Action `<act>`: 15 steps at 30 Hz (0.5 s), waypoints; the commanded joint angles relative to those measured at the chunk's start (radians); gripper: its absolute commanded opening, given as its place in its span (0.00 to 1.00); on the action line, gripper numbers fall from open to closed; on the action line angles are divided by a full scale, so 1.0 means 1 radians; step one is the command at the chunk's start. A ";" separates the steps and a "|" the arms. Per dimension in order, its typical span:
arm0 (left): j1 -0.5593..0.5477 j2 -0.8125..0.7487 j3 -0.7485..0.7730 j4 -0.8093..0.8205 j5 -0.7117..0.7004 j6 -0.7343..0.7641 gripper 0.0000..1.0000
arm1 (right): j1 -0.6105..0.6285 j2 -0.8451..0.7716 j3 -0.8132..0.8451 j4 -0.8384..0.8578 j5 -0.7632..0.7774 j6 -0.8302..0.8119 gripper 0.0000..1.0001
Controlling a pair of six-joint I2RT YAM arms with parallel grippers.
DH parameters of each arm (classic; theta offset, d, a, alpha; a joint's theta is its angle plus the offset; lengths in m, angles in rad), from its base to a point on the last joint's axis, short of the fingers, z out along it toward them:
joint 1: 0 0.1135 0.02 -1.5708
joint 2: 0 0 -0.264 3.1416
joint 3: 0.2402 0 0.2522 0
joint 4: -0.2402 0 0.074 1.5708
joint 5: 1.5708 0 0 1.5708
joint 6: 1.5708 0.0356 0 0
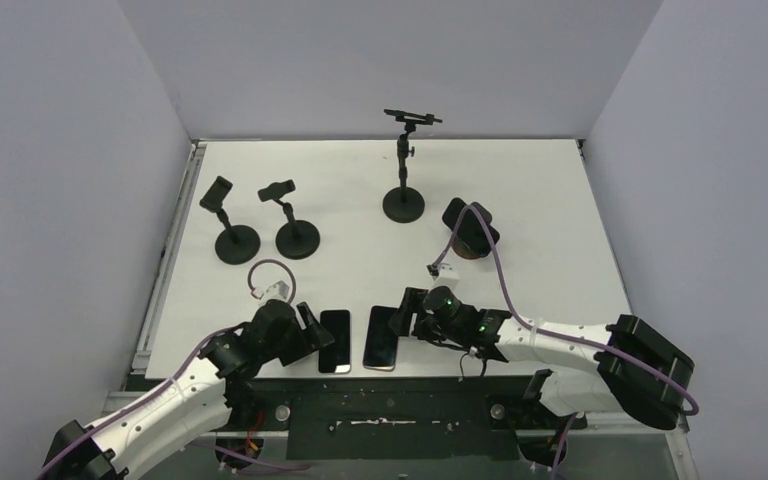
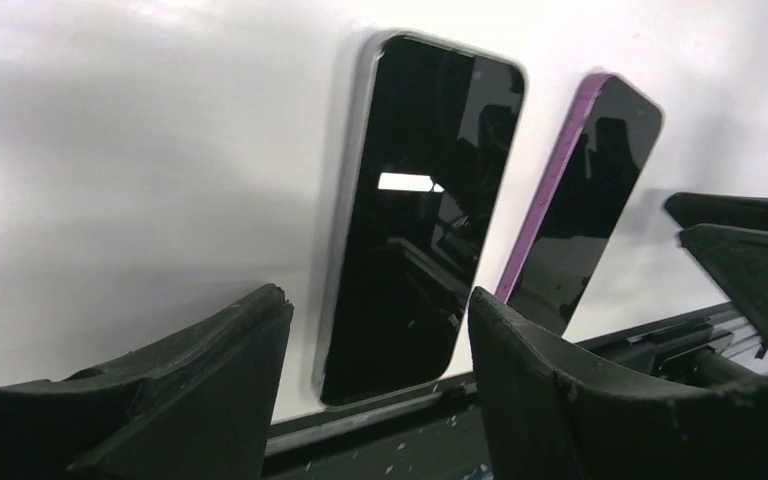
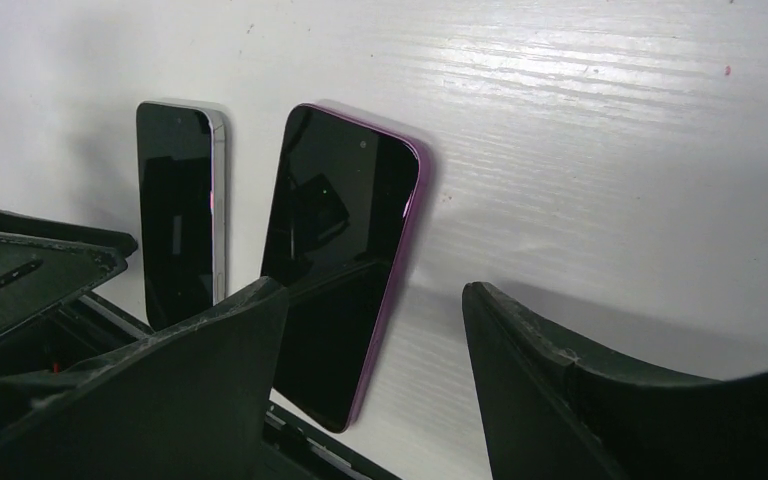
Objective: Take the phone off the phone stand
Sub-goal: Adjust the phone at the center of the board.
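Two phones lie flat, screens up, near the table's front edge: a silver-edged phone (image 1: 335, 341) (image 2: 420, 215) (image 3: 180, 210) and a purple-edged phone (image 1: 382, 337) (image 2: 585, 200) (image 3: 340, 260) to its right. My left gripper (image 1: 317, 335) (image 2: 375, 310) is open and empty, low over the near end of the silver-edged phone. My right gripper (image 1: 408, 312) (image 3: 370, 300) is open and empty, just right of the purple-edged phone. Three black phone stands (image 1: 237, 243) (image 1: 297, 237) (image 1: 403, 205) stand at the back with bare clamps.
A fourth black tilted holder on a round base (image 1: 470, 230) sits at the right middle, with the right arm's purple cable (image 1: 500, 275) running past it. The table's dark front rail (image 2: 520, 380) lies just in front of both grippers. Grey walls close in three sides.
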 commanded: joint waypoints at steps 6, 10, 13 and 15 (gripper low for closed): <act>-0.006 0.142 -0.027 0.272 0.096 0.021 0.61 | 0.008 0.125 0.016 0.116 -0.037 0.003 0.57; -0.006 0.185 -0.014 0.302 0.099 0.043 0.61 | 0.006 0.163 0.018 0.129 -0.058 -0.011 0.54; -0.007 0.206 -0.010 0.326 0.103 0.052 0.61 | 0.005 0.179 0.022 0.141 -0.062 -0.016 0.53; -0.007 0.217 -0.007 0.337 0.103 0.056 0.61 | 0.005 0.184 0.030 0.141 -0.062 -0.022 0.52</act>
